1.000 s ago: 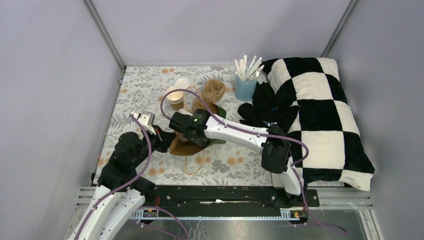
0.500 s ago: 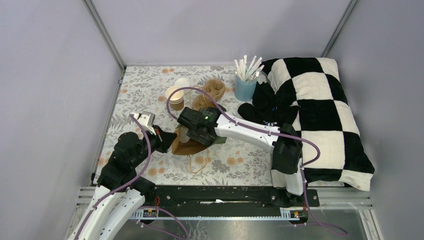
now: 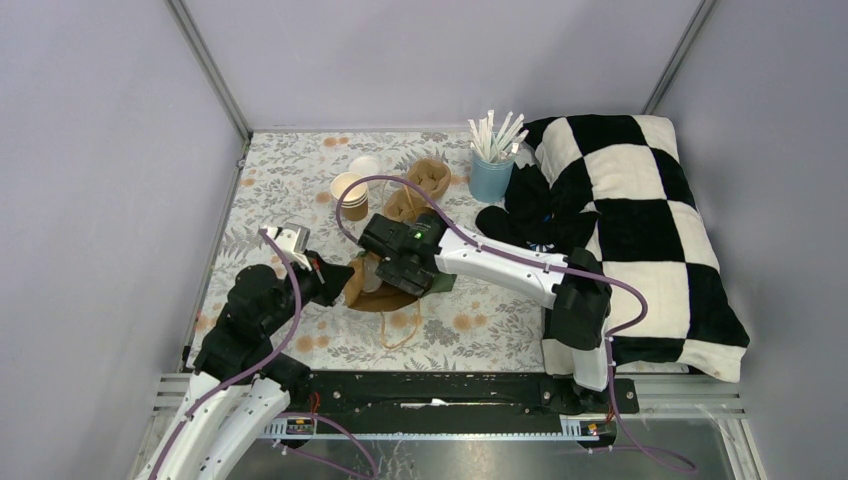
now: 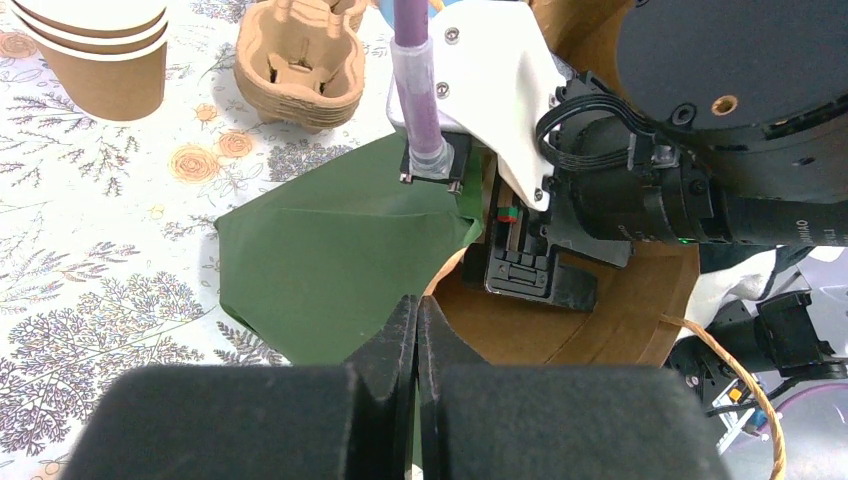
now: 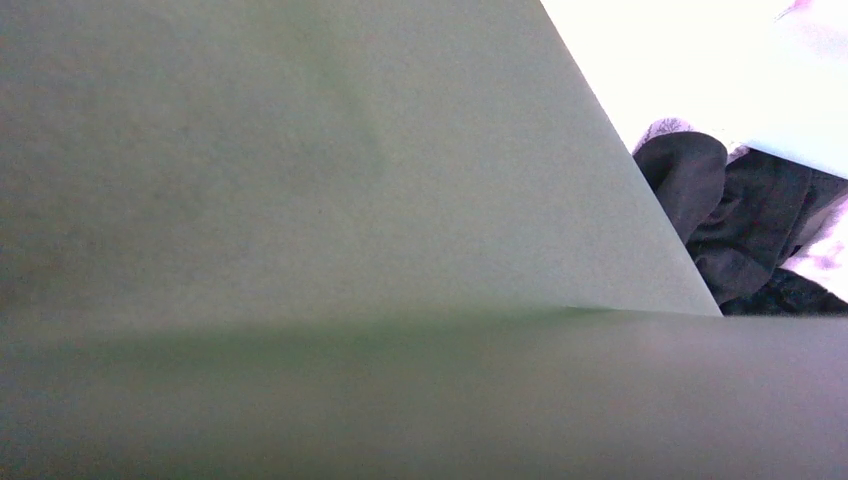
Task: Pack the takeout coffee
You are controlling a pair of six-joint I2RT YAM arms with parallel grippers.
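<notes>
The black left fingers (image 4: 400,345) are pressed tight together at the near rim of a paper bag (image 3: 388,298), brown inside, standing upright on the floral-patterned surface (image 3: 270,180); whether paper is pinched between them I cannot tell; a thin twine handle (image 4: 745,375) loops from the bag toward the arms' bases; the bag's dark green outer side goes down from its rim; the black-and-white right arm (image 3: 500,265) reaches across from the right, its wrist head over the bag's mouth; the right fingers are hidden there, standing wide apart, and whether anything sits between them cannot be told; the right wrist view is filled by pale greenish paper close to the lens, with dark cloth (image 5: 740,220) past its edge; farther back, well apart from the bag, the stack of nested tan kraft paper cups (image 3: 350,197) stands upright, open and cream-white inside; a round white plastic lid (image 3: 365,165) lies just behind it; brown moulded-pulp cup carriers (image 3: 427,178) lie to the right; beyond, a light-blue cup of white straws (image 3: 490,178) stands beside a black-and-white checkered blanket (image 3: 640,220).
</notes>
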